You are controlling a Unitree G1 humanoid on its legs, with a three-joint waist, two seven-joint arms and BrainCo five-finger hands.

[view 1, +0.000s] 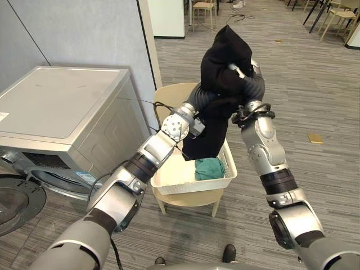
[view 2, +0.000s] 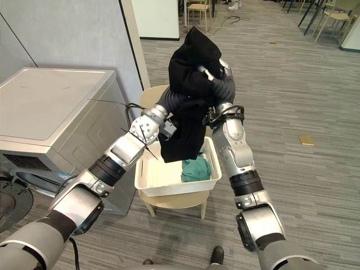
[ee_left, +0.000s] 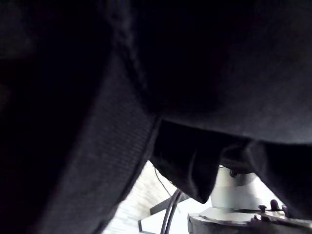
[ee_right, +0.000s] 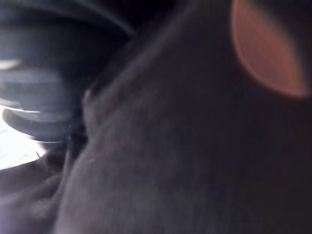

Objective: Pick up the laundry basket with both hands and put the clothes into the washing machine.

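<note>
Your right hand [view 1: 241,70] pinched a black garment [view 1: 224,52] raised high. Your left arm ended inside the cloth, and its grip could not be told. Below, the laundry basket [view 1: 191,187] sat on a chair [view 1: 169,94] and held a green cloth [view 1: 209,167], beside the washing machine [view 1: 62,101].

No text, number or sign can be read: the washer [view 1: 62,107] bears a small white label [view 1: 3,116] at its top's edge and a pale sticker [view 1: 85,177] on its front, both too small to make out.
</note>
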